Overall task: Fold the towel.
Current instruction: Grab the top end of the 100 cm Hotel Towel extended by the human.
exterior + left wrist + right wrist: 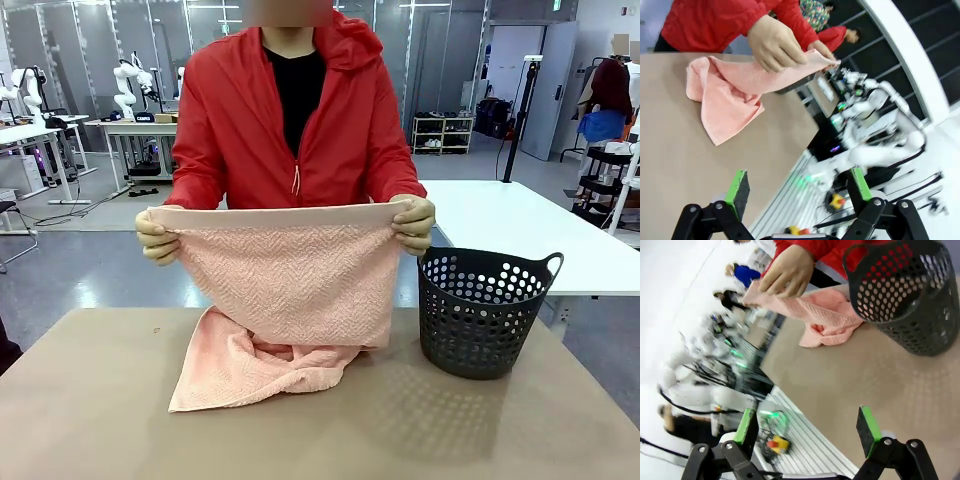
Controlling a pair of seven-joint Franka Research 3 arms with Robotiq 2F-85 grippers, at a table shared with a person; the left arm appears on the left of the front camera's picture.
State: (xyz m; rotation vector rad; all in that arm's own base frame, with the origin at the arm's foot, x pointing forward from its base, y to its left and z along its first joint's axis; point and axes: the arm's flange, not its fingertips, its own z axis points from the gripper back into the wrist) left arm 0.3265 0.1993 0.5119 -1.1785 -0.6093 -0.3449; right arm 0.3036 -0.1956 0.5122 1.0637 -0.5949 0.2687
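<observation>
Towel [290, 285], pale pink, held up by its plain hem band between a person's hand [157, 240] at one top corner and the other hand [415, 222] at the opposite corner. Its lower part lies bunched on the tan table [90, 400], just left of the dark perforated basket [485, 325]. Left gripper [799, 186] and right gripper [806, 425] are well apart from the towel, jaws spread wide and empty.

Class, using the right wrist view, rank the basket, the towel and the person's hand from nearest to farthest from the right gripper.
1. The basket, standing on the table at the picture's right, is nearest the right gripper.
2. The towel, bunched on the table left of the basket.
3. The person's hand, raised beyond, gripping the towel's top edge.
</observation>
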